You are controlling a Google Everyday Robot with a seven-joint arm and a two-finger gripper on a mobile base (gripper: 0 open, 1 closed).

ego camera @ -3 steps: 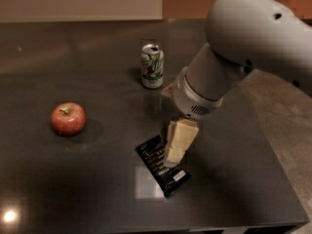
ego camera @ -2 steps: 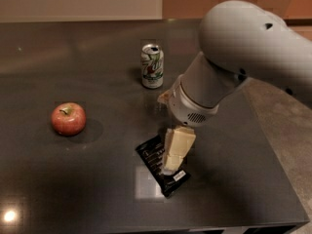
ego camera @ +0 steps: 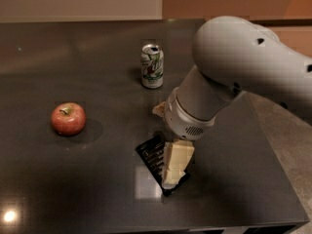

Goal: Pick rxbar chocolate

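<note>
The rxbar chocolate (ego camera: 152, 156) is a flat black wrapper with white text, lying on the dark table (ego camera: 97, 62) near the front edge. My gripper (ego camera: 174, 165) points down right over the bar's right half and hides part of it. One cream-coloured finger (ego camera: 176, 161) shows in front of the bar. The grey arm reaches in from the upper right.
A green and white soda can (ego camera: 152, 66) stands upright behind the bar. A red apple (ego camera: 68, 118) sits at the left. The table's front edge and right edge are close to the bar. Bright light spots reflect on the table surface.
The arm has come lower and a little to the left, bringing my gripper down onto the bar. The bar, can and apple have not moved.
</note>
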